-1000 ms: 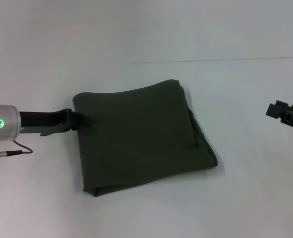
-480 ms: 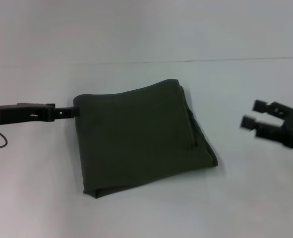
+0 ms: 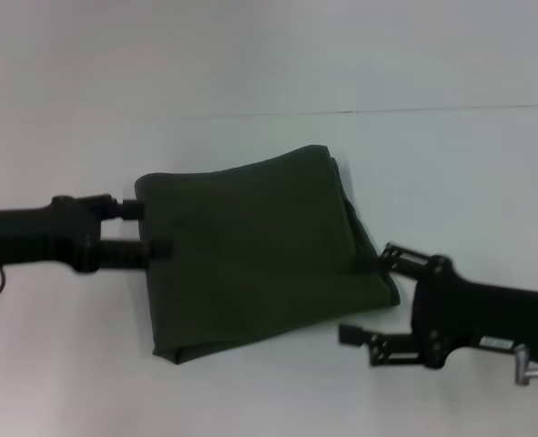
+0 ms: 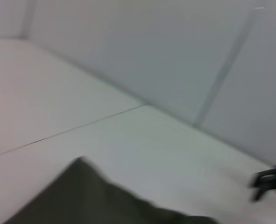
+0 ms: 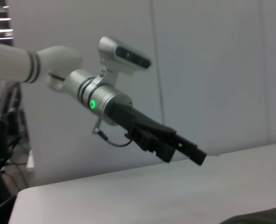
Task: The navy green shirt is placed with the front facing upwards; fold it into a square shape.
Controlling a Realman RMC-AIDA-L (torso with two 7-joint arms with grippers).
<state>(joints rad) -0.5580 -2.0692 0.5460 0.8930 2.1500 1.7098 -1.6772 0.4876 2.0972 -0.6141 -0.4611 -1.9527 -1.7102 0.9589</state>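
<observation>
With the shirt (image 3: 255,250) already folded square at mid-table (image 3: 269,401), both open-jawed grippers, left (image 3: 150,228) and right (image 3: 367,293), have closed in on its side edges, probably to neaten it.

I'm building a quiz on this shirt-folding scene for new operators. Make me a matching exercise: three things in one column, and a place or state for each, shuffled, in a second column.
Things:
1. navy green shirt
2. left gripper
3. right gripper

Places or states:
A. open, by the bundle's near right corner
B. folded into a rough square on the white table
C. open, at the bundle's left edge

Pairs: 1-B, 2-C, 3-A
</observation>
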